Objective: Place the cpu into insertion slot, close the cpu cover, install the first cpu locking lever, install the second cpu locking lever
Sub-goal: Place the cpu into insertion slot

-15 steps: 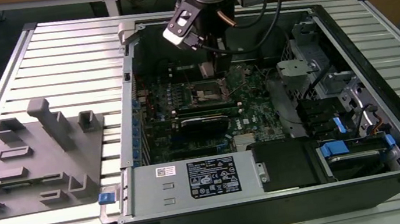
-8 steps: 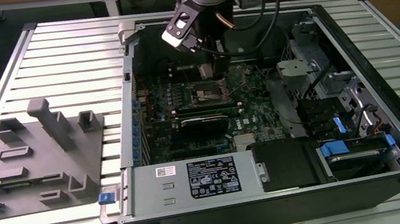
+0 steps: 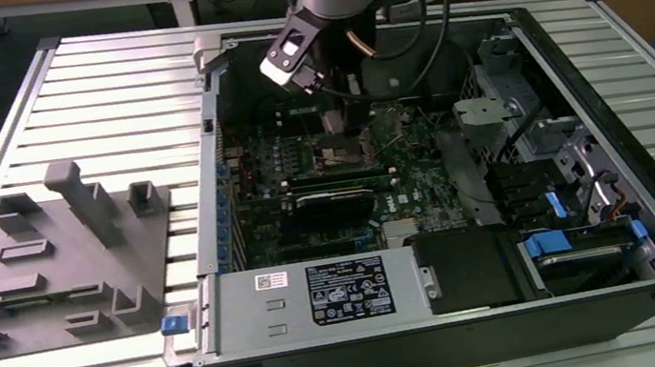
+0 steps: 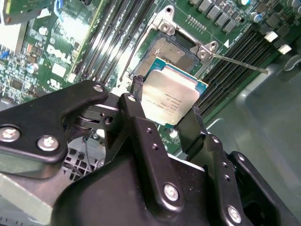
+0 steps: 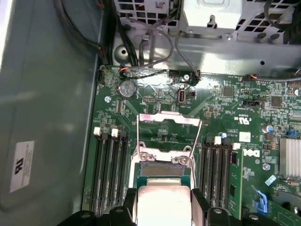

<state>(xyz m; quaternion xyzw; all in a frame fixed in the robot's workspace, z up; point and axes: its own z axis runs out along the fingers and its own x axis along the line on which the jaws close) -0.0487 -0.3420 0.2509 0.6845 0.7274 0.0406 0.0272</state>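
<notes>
My gripper (image 3: 340,135) reaches down into the open computer case over the green motherboard. It is shut on the cpu (image 4: 169,96), a flat silvery square pinched by its edges between the black fingers (image 4: 136,94). The cpu (image 5: 162,205) hangs close above the insertion slot (image 4: 170,52), overlapping its near edge and not seated in it. The slot (image 5: 162,169) shows a dark bare centre. Beyond it the cpu cover (image 5: 169,121) stands flipped open. A thin locking lever (image 4: 240,61) sticks out beside the slot, released.
Rows of memory slots (image 5: 110,165) flank the socket on both sides. Cables (image 5: 155,42) hang at the back of the case. A labelled grey power supply (image 3: 343,292) and blue-tabbed drive bays (image 3: 554,243) fill the case front. A grey fixture block (image 3: 68,258) lies on the slatted table.
</notes>
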